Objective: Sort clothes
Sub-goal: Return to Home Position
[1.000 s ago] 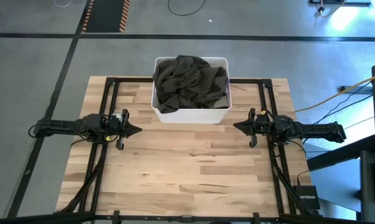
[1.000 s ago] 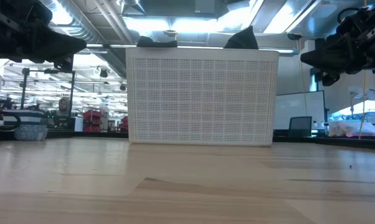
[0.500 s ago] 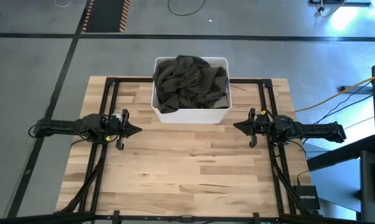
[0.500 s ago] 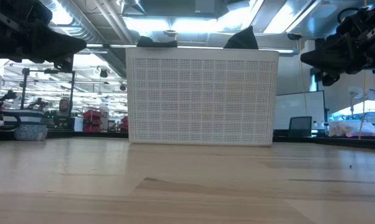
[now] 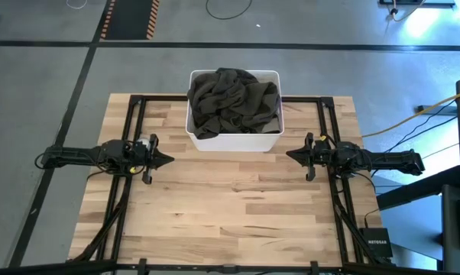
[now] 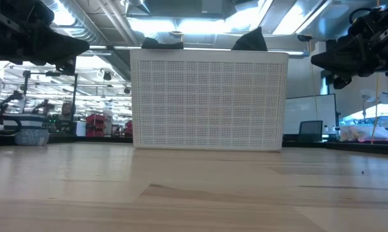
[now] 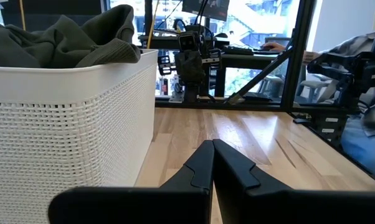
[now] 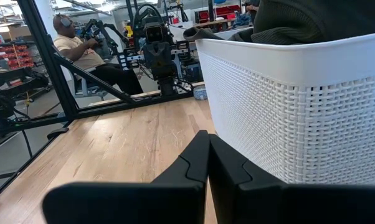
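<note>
Bright, even overhead light fills the scene. From above, the tabletop [image 5: 238, 206] carries only faint, soft shadows, and a hard white glare blooms on the floor [image 5: 436, 30] at the far right. The clothes [image 5: 234, 99] stay dark, their folds in shadow. At table height, ceiling lamps [image 6: 200, 26] burn out behind the white bin [image 6: 209, 103], and the wood shows a pale sheen.

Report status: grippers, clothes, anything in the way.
Left gripper shut, empty, left of white bin. Right gripper shut, empty, right of it. Clothes heaped in bin. Nothing in the way.

Clothes [image 5: 234, 99] lie in the bin [image 5: 234, 142] on the table [image 5: 238, 206], far middle.
</note>
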